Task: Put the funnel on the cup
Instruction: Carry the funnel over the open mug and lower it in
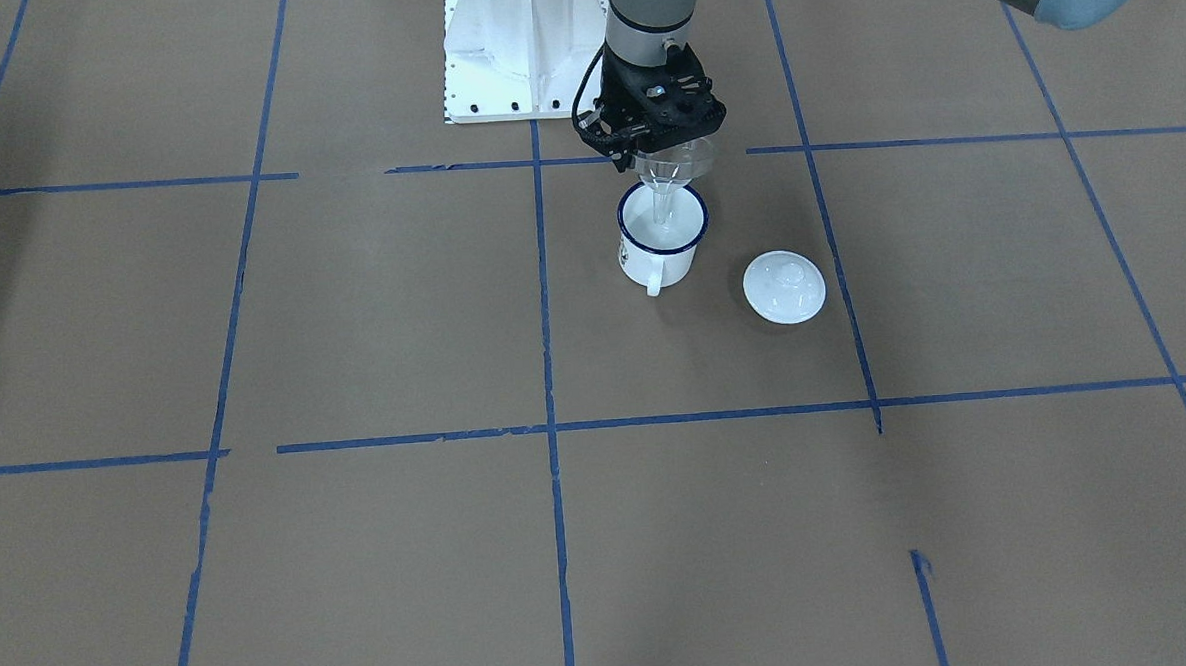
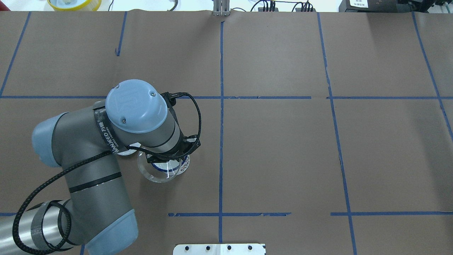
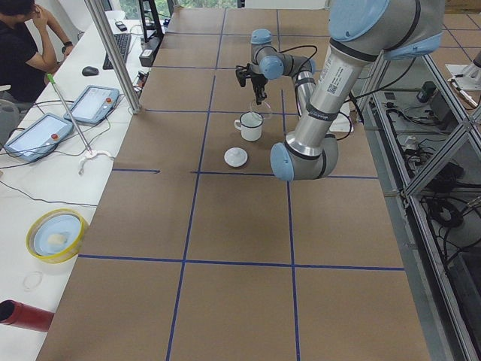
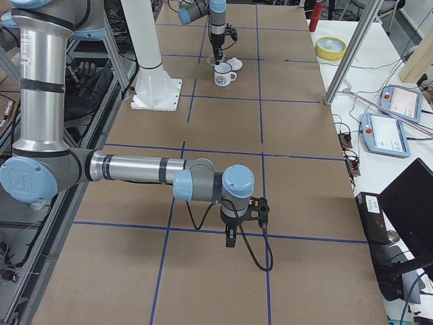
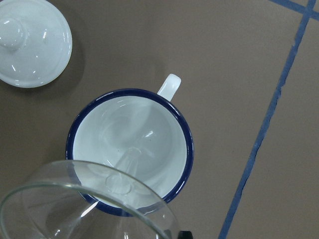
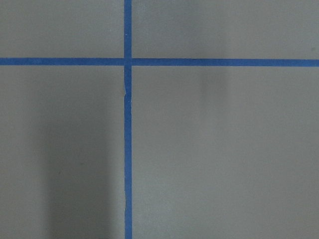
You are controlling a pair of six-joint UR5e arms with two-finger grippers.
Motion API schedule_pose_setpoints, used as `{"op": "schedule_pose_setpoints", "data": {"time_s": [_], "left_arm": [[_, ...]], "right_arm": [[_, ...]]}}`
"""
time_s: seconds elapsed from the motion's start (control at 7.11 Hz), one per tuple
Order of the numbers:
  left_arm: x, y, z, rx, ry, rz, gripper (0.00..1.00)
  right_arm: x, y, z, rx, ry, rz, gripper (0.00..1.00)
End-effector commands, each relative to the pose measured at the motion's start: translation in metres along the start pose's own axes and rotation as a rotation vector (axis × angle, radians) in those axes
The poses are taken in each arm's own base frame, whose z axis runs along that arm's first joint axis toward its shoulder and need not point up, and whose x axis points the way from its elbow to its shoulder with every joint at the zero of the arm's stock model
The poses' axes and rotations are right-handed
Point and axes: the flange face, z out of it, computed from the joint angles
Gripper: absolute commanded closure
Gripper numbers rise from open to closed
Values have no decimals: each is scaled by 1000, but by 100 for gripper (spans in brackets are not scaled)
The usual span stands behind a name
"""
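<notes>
While the right gripper (image 4: 231, 238) hangs well apart from the cup (image 1: 661, 232), its fingers wide open, I have the left gripper (image 1: 661, 152) directly above the cup, fingers closed on the rim of the funnel (image 1: 676, 163). The funnel is not seated; its long axis runs near upright, with the spout (image 5: 119, 181) pointing down over the cup's mouth. I read the spout as about over the cup's centre, so I judge no shift toward the handle is needed before descent.

The left wrist view's bottom edge cuts off the funnel (image 5: 84, 204).
</notes>
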Motion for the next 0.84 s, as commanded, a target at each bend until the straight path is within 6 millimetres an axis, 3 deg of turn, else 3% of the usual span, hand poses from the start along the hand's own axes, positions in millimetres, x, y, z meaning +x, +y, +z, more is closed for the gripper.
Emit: {"op": "schedule_pose_setpoints", "data": {"time_s": [0.0, 0.14, 0.7], "left_arm": [[0, -14, 9, 36, -24, 20, 19], [2, -15, 8, 47, -22, 20, 0], [0, -22, 4, 57, -18, 14, 0]], "right_arm": [[0, 0, 0, 0, 0, 0, 0], [0, 0, 0, 0, 0, 0, 0], [0, 0, 0, 0, 0, 0, 0]]}}
